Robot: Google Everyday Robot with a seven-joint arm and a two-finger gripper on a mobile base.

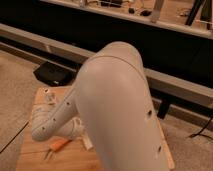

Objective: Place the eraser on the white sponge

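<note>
My arm fills most of the camera view. Its forearm (52, 117) slopes down to the left over a wooden table (35, 155), and the wrist (74, 127) bends back to the right. The gripper (86, 140) sits at the wrist's end, low over the table and mostly behind the big upper link (122, 105). Only a pale bit shows there, and I cannot tell whether it is part of the gripper or the white sponge. The eraser is hidden behind the arm.
An orange carrot with a green stem (56, 146) lies on the table below the wrist. A small white bottle (47, 95) stands at the table's far left corner. A black box (52, 75) sits on the floor behind it, before a long dark counter (165, 50).
</note>
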